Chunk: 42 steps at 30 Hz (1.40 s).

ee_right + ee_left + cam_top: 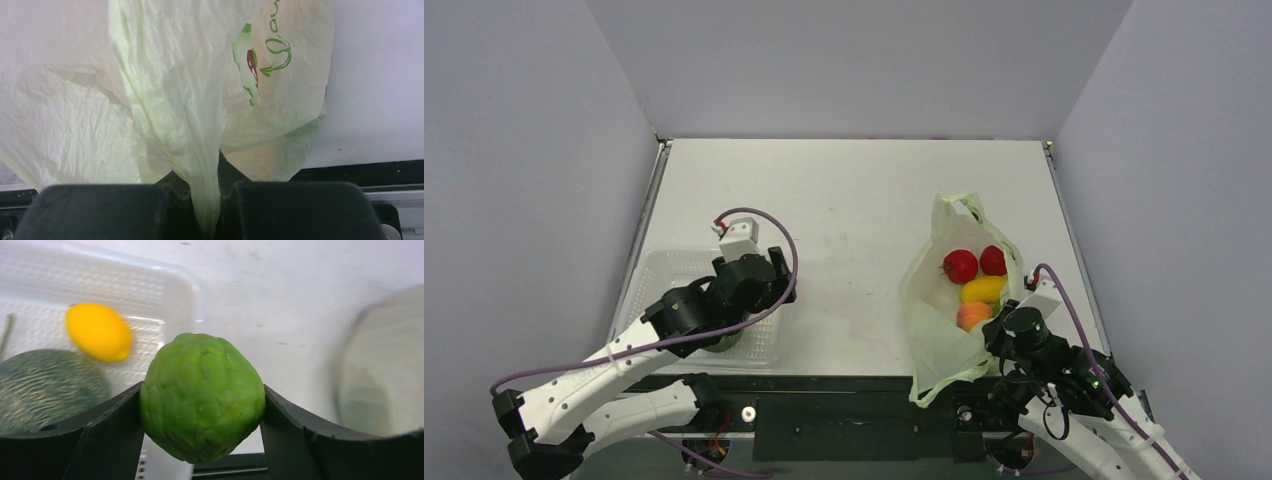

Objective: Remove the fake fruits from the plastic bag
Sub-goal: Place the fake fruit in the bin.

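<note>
The bag [944, 330] lies on the right side of the table [854, 200], its mouth open toward the top camera and one handle loop at the far end. Inside it four fruits are seen close together: two red ones [961, 266] [993, 260] side by side at the far end, a yellow one [983, 290] just near of them, and an orange one [974, 316] nearest to the robot. The right gripper [205, 205] is at the near right edge of the bag, and its jaws are closed on a thin fold of the plastic, which rises between them in the right wrist view. The left gripper [201, 405] is clamped on a bumpy green fruit [201, 396], one finger on each side of it. It hangs over the right part of the basket [170, 290], at the left side of the table; whether the fruit touches the basket I cannot tell. In the basket lie a lemon [98, 332] and a netted green melon [45, 387], close beside each other.
</note>
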Available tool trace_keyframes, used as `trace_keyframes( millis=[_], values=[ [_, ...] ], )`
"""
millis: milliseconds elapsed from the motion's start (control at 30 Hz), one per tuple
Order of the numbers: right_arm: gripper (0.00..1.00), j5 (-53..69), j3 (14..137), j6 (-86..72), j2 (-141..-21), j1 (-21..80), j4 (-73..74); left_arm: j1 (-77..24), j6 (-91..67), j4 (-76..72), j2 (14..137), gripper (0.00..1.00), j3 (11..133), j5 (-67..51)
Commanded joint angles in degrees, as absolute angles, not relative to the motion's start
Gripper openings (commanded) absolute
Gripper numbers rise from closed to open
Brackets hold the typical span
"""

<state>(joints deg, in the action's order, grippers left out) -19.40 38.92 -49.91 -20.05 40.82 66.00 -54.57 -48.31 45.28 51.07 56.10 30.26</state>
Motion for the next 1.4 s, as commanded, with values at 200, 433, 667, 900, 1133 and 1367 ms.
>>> trace_keyframes(
  millis=[200, 433, 667, 900, 1133, 1367],
  values=[
    [0.0, -18.2, 39.2, -48.0, -19.1, 38.8, 62.7, -48.6, -55.7, 50.6, 53.6, 0.0, 43.7, 45.4],
    [0.0, -17.9, 38.6, -48.1, -18.3, 38.6, 62.5, -47.2, -57.2, 47.8, 56.1, 0.12, 39.7, 43.3],
    [0.0, -16.8, 38.5, -47.2, -18.2, 37.4, 62.2, -46.9, -59.7, 48.3, 55.8, 0.44, 37.6, 39.9],
    [0.0, -14.9, 38.3, -45.7, -18.2, 35.0, 61.4, -47.0, -57.5, 49.6, 51.7, 0.88, 40.3, 36.5],
    [0.0, -14.2, 38.3, -45.1, -18.1, 34.3, 61.3, -47.0, -51.5, 50.6, 45.4, 0.93, 46.3, 33.0],
    [0.0, -13.9, 38.3, -45.0, -18.7, 34.3, 61.3, -47.0, -41.9, 24.7, 39.3, 0.86, 46.4, 10.6]
  ],
)
